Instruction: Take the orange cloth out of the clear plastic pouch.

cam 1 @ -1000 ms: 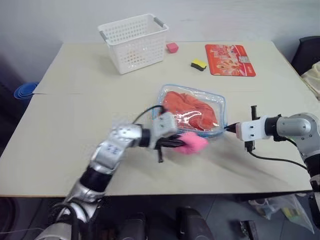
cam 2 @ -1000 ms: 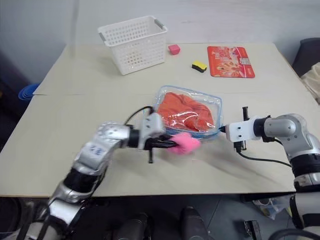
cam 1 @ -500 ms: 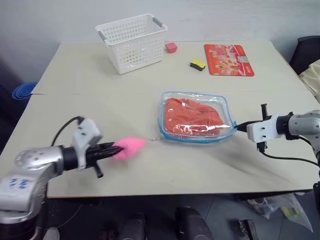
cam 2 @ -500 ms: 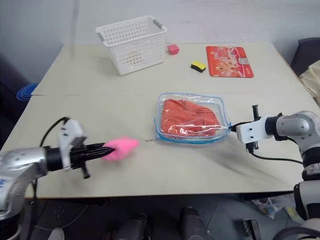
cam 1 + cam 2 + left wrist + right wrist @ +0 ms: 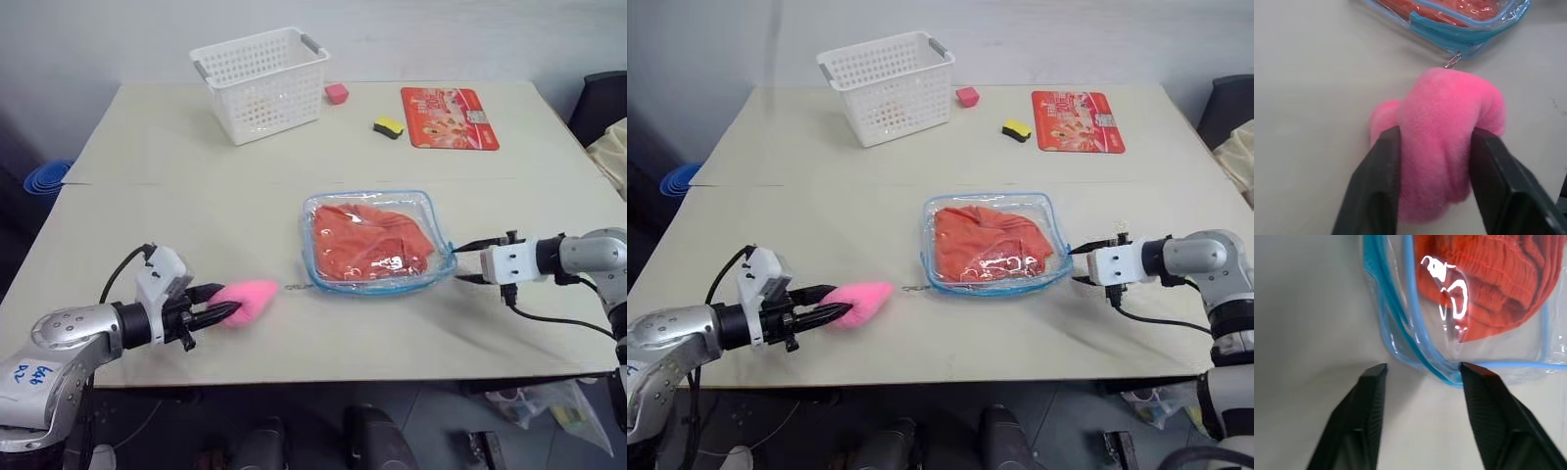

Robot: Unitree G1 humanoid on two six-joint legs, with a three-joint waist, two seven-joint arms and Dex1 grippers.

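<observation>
The worktop [image 5: 147, 186] is broad and pale, with the clear plastic pouch [image 5: 376, 241] lying flat near its middle; the orange cloth [image 5: 367, 235] is inside it, so the real step has not begun. Well apart, toward the near edge, the left end effector [image 5: 1432, 161] has its two fingers spread yet pressed against the sides of a pink plush charm, which looks to be resting on the worktop. The right end effector [image 5: 1420, 382] stands released, fingers parted at the pouch's blue-edged corner [image 5: 1449, 374], one touching it, gripping nothing. I'd say the next move is dropping the charm, pinning the pouch, then reaching through its opening for the cloth; the slick plastic may slide.
</observation>
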